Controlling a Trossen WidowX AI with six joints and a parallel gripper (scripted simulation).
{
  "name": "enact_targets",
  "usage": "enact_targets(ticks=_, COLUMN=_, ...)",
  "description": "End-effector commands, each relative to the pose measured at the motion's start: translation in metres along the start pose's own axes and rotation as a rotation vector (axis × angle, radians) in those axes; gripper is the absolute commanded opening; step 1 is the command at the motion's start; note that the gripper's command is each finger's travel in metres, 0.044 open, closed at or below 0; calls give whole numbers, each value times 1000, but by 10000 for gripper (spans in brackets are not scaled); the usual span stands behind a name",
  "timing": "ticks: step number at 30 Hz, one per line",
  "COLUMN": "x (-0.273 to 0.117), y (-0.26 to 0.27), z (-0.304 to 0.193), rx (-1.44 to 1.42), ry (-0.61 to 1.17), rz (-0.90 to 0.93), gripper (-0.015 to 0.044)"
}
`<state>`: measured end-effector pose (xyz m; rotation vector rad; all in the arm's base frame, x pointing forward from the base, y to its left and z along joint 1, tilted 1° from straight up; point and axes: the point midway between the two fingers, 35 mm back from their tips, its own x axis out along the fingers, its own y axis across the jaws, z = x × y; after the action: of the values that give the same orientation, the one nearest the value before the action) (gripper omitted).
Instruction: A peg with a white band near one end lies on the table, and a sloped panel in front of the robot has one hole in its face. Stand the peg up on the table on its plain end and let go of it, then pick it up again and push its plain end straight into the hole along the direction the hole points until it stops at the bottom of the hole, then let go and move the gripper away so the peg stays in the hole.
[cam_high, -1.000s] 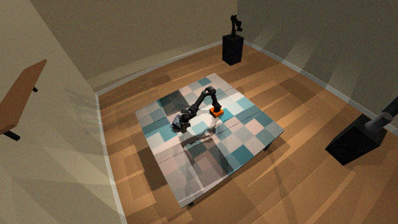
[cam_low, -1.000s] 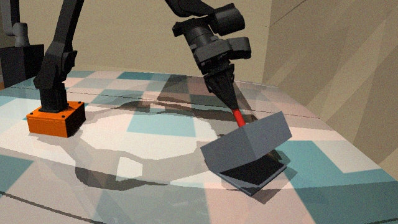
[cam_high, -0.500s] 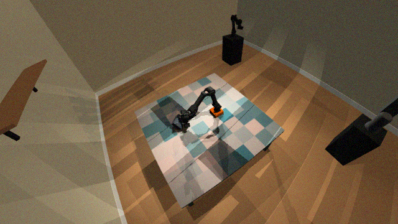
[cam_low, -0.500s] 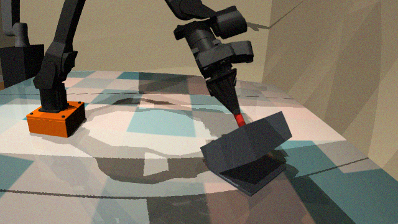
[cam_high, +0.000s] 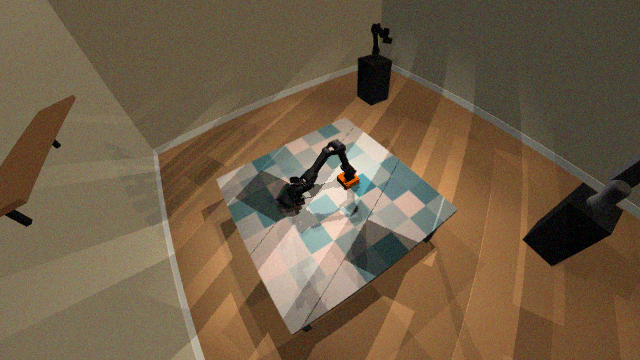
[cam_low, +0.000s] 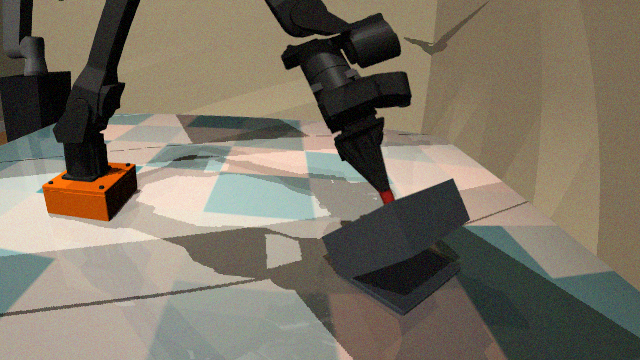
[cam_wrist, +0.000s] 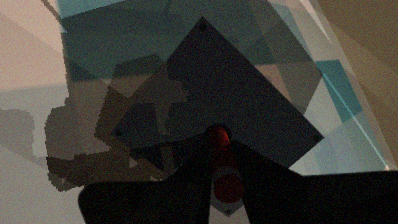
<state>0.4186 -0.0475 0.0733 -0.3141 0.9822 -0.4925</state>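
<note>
Peg (cam_low: 387, 196) (cam_wrist: 220, 145) shows glossy red, slim and round, tilted at the panel (cam_low: 395, 220) (cam_wrist: 220, 95).
</note>
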Motion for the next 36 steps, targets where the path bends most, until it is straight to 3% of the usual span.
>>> enact_targets(ticks=1, x=2, y=1, z=0, rx=-3, ry=1, rz=4, gripper=0)
enact_targets(ticks=15, x=3, y=0, z=0, rx=-1, ry=1, rz=0, gripper=0)
enact_targets(ticks=31, x=-1, y=1, z=0, rx=-1, ry=2, rz=1, gripper=420)
enact_targets(ticks=36, x=-12, y=2, z=1, rx=-1, ry=3, rz=3, gripper=440)
